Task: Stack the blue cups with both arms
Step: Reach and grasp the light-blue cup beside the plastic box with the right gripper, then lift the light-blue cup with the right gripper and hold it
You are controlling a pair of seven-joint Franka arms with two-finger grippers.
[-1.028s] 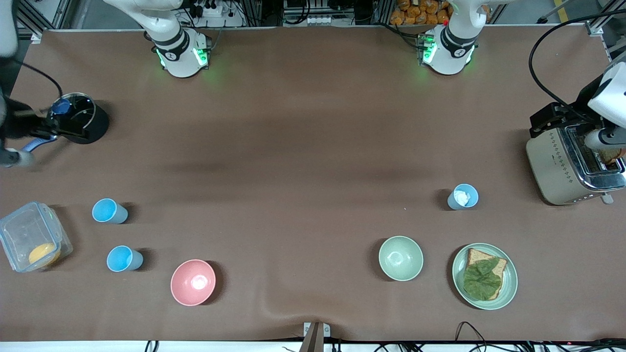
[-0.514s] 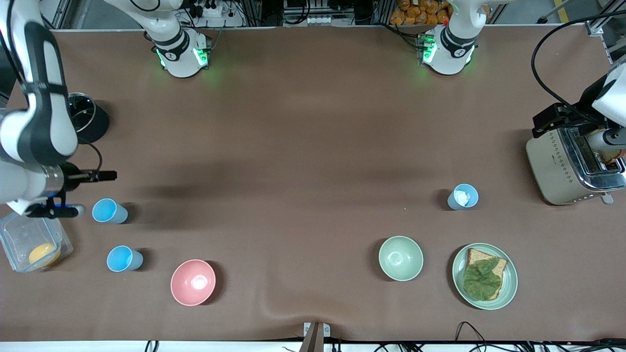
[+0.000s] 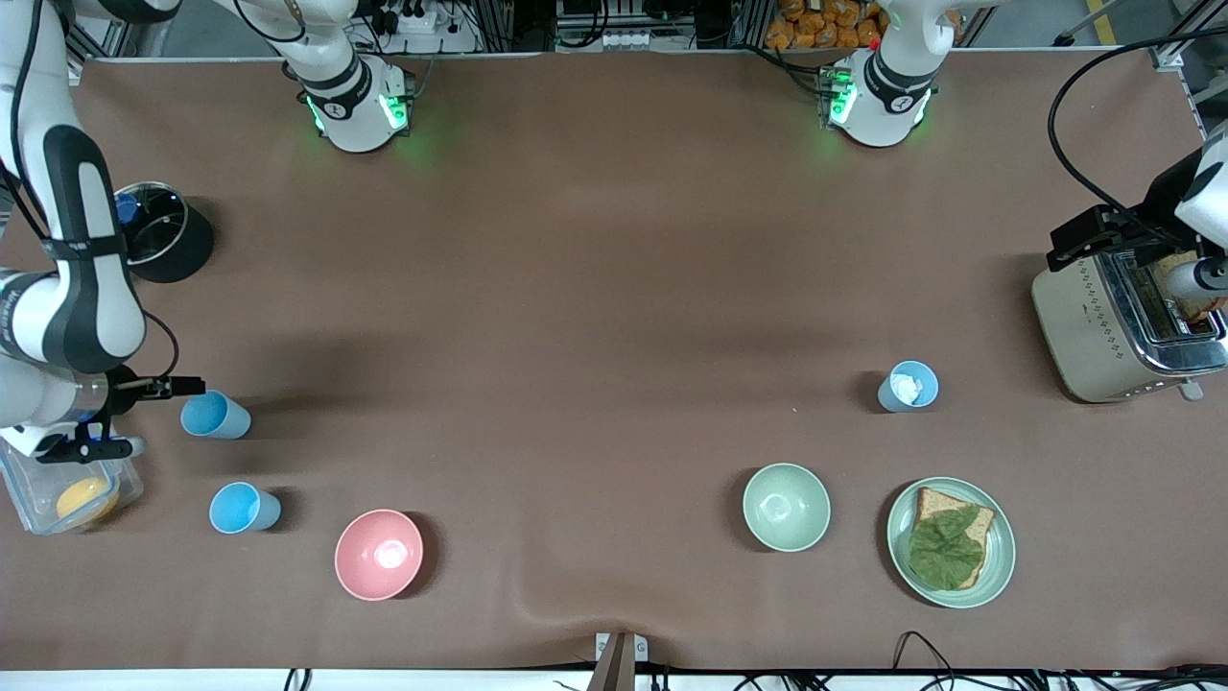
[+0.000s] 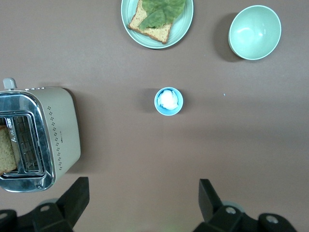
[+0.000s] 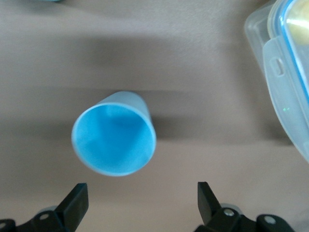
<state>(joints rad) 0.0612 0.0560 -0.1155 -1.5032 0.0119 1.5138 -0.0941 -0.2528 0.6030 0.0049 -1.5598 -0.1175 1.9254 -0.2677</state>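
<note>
The pink bowl (image 3: 378, 554) sits on the brown table (image 3: 595, 288), and I tell where things are from it. Two blue cups stand close to the pink bowl, toward the right arm's end of the table. The near blue cup (image 3: 243, 508) is just beside the bowl. The far blue cup (image 3: 214, 416) is farther from the front camera than the bowl. Both stand up with their mouths open to the top. The right gripper (image 3: 134, 415) is low, right next to the far blue cup, between that cup and a clear box (image 3: 53, 489) with something yellow in it. Its two fingers are spread wide and hold nothing. In the right wrist view the far blue cup (image 5: 114, 133) is close by, but the fingers do not touch it. A third blue cup (image 3: 908, 386) with something white inside stands well apart from the pink bowl, toward the left arm's end. The left gripper (image 4: 142, 205) is up over the table near the toaster (image 3: 1113, 321), also well apart from the pink bowl. Its fingers are wide apart and empty.
</note>
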